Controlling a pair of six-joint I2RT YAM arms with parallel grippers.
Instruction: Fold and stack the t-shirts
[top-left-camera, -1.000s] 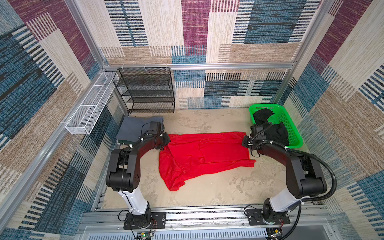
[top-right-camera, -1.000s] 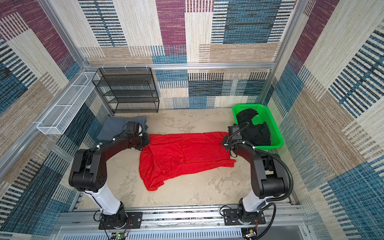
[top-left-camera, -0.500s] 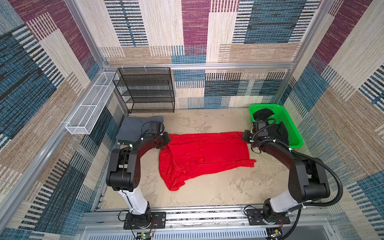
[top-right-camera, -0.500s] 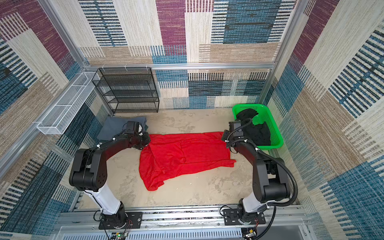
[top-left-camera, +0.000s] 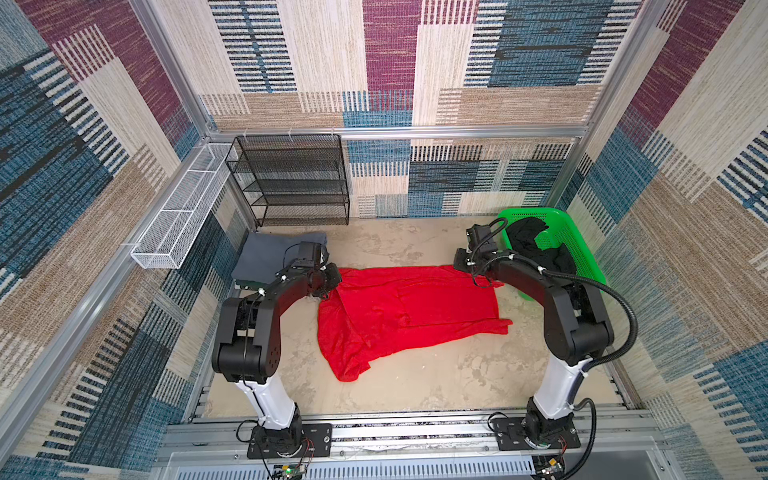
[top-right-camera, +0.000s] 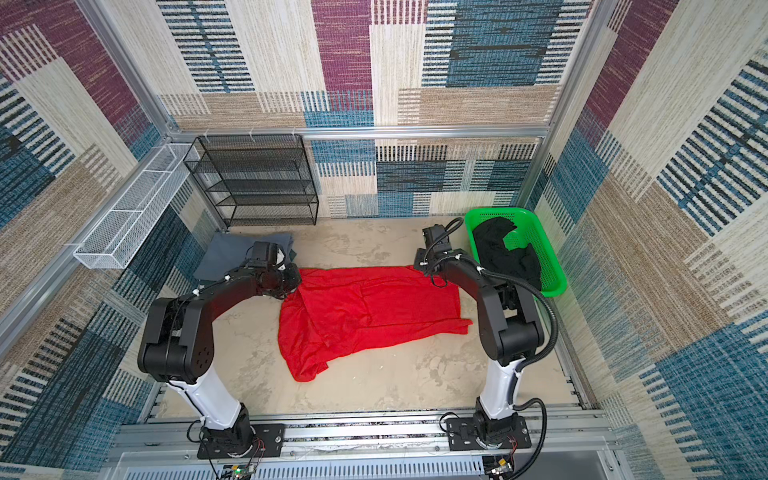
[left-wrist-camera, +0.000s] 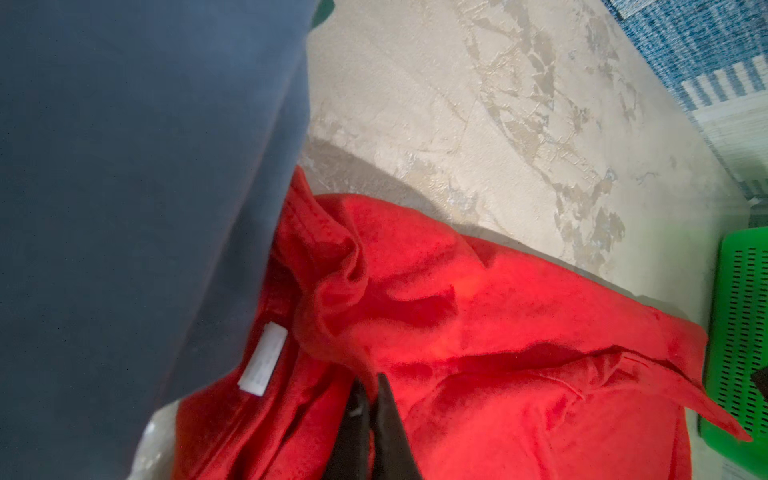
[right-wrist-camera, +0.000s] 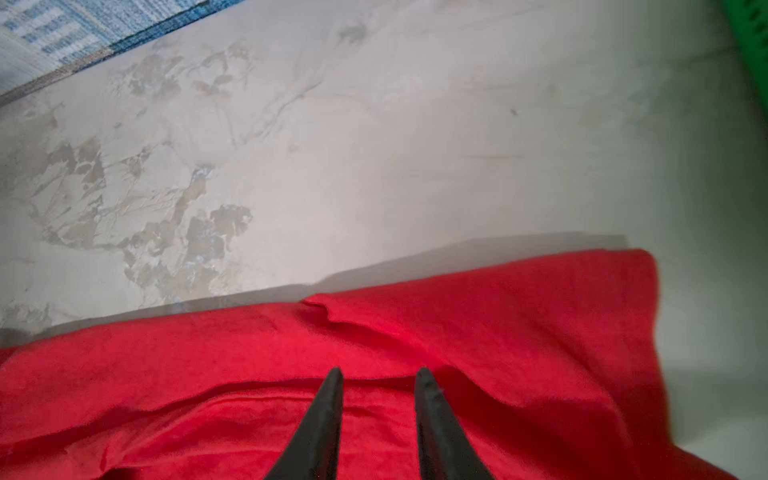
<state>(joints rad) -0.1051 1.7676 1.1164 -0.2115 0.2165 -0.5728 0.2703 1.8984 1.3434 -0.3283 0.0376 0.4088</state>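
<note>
Right gripper (right-wrist-camera: 379, 372) had shifted a little inward at the far right corner of the red t-shirt (top-left-camera: 407, 307). The left arm and the cloth had not shifted.

Nearest the arm bases, a bunched lobe of the shirt trailed forward over the mottled beige table (top-left-camera: 415, 386). The body of the shirt lay spread crosswise in soft, overlapping folds.

At the far edge, the left gripper (left-wrist-camera: 372, 380) was fully closed, pinching a fold of red cloth near the white label (left-wrist-camera: 262, 359). The right jaws stood partly apart above the hem, with nothing gripped.

Beyond, the grey t-shirt (top-left-camera: 266, 257) lay folded flat at the far left, just beside the red one. The black t-shirt (top-left-camera: 528, 249) sat crumpled in the perforated green basket (top-left-camera: 536, 212).

Risk assessed: the right jaws might close on a single layer or miss the thin hem, and a lift would then skew the fold. The limp knit could also drag the near lobe or disturb the grey shirt.
</note>
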